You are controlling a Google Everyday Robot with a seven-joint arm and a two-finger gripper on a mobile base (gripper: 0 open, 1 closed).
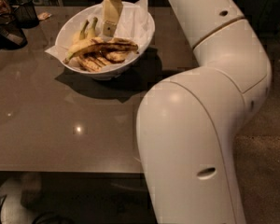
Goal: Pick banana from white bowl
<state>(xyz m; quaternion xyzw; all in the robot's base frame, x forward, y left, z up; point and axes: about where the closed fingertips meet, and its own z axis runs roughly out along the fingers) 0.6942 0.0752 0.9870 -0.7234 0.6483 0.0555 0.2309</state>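
The arm (196,125) fills the right half of the camera view. Its broad white elbow segment stands in the foreground, bends back at a rounded joint on the right, and rises leftward to the top edge above the bowl.

The worktop (60,125) is a flat grey-brown surface extending from the lower left to the far edge.

The white bowl (107,72) sits on the far part of the worktop, left of the arm. Its paper lining (130,20) shows pointed corners over the rim.

The banana (100,45) lies across the bowl on top of the shorter bananas (99,59). Its yellow stem end points left and its dark end points right.

The gripper (109,31) hangs from the top edge and points down at a slant inside the bowl. Its tip is just above the middle of the banana. Contact cannot be confirmed, and whether the gripper is open or closed cannot be told.

A dark mesh basket (25,10) stands at the far left corner.
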